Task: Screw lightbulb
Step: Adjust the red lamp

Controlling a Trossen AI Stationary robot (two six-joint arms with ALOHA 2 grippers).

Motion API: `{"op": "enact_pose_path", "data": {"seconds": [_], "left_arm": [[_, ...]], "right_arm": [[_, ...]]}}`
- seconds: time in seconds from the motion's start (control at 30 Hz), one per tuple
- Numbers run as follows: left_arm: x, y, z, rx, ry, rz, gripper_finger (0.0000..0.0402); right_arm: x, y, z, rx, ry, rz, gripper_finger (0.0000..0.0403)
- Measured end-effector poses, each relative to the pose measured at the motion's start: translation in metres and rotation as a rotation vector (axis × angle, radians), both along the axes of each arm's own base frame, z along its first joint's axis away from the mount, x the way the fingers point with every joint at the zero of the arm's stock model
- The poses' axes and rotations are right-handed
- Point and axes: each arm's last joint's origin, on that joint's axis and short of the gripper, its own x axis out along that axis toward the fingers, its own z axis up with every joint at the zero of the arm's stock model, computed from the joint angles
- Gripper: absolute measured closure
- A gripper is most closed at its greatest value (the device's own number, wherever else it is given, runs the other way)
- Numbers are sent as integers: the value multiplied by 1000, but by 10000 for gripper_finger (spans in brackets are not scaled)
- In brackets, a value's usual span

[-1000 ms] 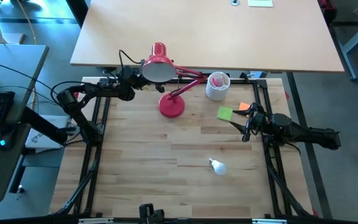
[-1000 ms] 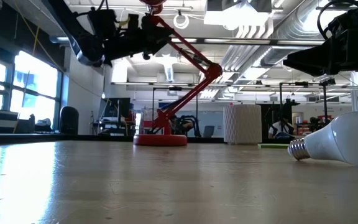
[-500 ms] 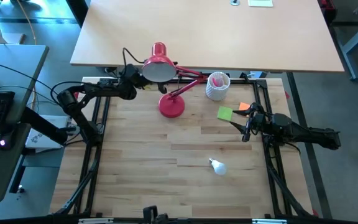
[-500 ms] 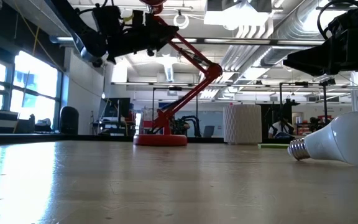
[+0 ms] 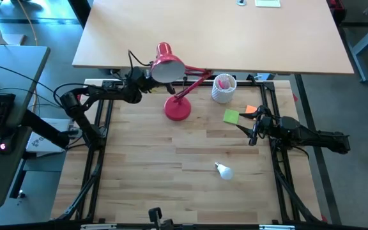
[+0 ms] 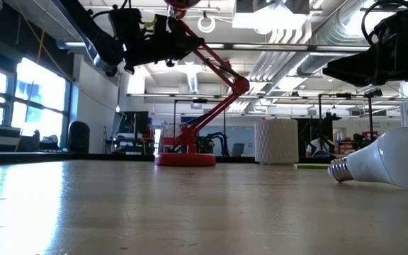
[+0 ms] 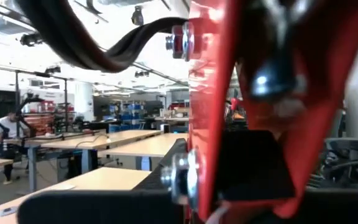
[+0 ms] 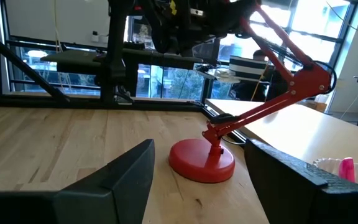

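Observation:
The red lamp stands at the table's far side on its round base, with its shade raised over the far edge. My left gripper is up at the lamp's head and shut on it. The lightbulb lies on its side on the wood, right of centre toward the near edge; in the low view its screw base points left. My right gripper hovers open at the table's right side, beyond the bulb and apart from it. My left gripper holds the lamp by the red metal bracket just behind the shade, at the top of the upper arm. It reaches in level from the table's left. The bracket fills the wrist view and hides the fingertips. The lamp's base stays on the table.
A white perforated cup with something pink inside stands at the far right of the lamp. A green note and an orange one lie near my right gripper. A second, lighter table adjoins the far edge.
My left gripper has shut on the lamp's bracket and edged toward the table's right. The lamp's shade has swung a little to the right with it, and the arm's elbow has dipped slightly. The bulb has stayed put.

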Motion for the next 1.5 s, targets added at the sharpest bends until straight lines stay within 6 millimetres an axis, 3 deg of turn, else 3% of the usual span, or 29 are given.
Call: {"op": "enact_pose_path", "data": {"seconds": [0.17, 0.53, 1.03, 1.5], "left_arm": [[0, -3, -20, -33, 3, -10, 378], [1, -21, -40, -22, 54, -27, 388], [2, -20, -45, -112, 57, -32, 375], [-13, -23, -23, -208, 177, 27, 379]], "right_arm": [[0, 0, 0, 0, 0, 0, 156], [0, 0, 0, 0, 2, 0, 156], [0, 0, 0, 0, 4, 1, 156], [0, 0, 0, 0, 5, 1, 156]]}}
